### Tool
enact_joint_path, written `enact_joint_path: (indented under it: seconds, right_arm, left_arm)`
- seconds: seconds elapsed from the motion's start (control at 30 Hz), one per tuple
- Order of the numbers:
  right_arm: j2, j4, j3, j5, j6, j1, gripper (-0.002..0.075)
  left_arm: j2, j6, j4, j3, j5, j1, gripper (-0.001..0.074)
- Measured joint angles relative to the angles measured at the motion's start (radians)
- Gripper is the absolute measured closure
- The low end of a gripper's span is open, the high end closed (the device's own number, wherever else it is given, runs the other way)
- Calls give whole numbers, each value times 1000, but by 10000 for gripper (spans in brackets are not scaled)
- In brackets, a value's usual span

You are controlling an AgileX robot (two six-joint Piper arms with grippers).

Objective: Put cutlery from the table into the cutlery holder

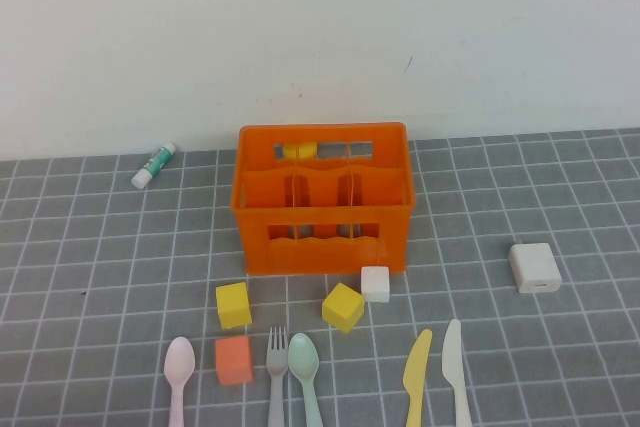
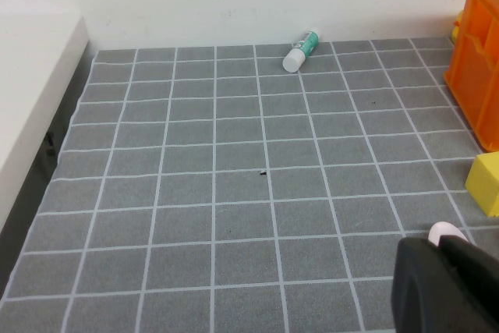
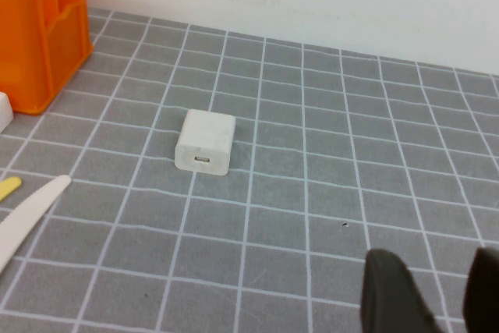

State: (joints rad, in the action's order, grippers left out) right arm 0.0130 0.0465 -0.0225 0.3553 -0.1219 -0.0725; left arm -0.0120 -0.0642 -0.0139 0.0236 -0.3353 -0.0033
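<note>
- Cutlery lies in a row along the near edge of the surface [image 1: 90,247]: pink spoon [image 1: 179,362], grey fork [image 1: 277,367], mint spoon [image 1: 304,362], yellow knife [image 1: 416,367], white knife [image 1: 455,362], none of it picked up yet.
- Cutlery holder [image 1: 325,197], the orange crate, stands further back in the middle, with something yellow already showing in a rear compartment.
- Left gripper [image 2: 440,282] hovers well above the left near corner, jaws pressed together and holding nothing, the pink spoon's bowl peeking out just beyond it. It has to open before it drops, or it will simply shove the spoon along the surface.
- Right gripper [image 3: 433,290] hangs over the right side, near the white charger block [image 1: 534,268], jaws parted a moderate way with nothing between them.
- Big risk is clutter: an orange cube [image 1: 234,359] sits between pink spoon and fork, and two yellow cubes [image 1: 233,304] and a small white cube [image 1: 375,283] stand between the row and the crate. A careless grab could catch a cube with the piece, or a low carry could knock one.
- Fork and mint spoon lie just beside each other, so a pinch there may lift both or flick one away.
- Flat, thin pieces look hard to get under; they may slip out on the lift.
- Crate has dividers; a tilted piece could land on a wall instead of in a compartment.
- Glue stick [image 1: 153,165] at the far left is well clear.
</note>
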Motion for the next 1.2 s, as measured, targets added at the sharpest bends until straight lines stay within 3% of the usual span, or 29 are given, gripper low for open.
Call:
enact_joint_path:
  seconds: [0.87, 1.1, 1.2]
  right_arm:
    - [0, 0, 0, 0, 0, 0, 510]
    - [0, 0, 0, 0, 0, 0, 510]
    - [0, 0, 0, 0, 0, 0, 510]
  left_arm:
    - [0, -18, -30, 0, 6, 0, 736]
    - [0, -309, -641, 6, 181, 0, 736]
    - [0, -308, -761, 6, 236, 0, 736]
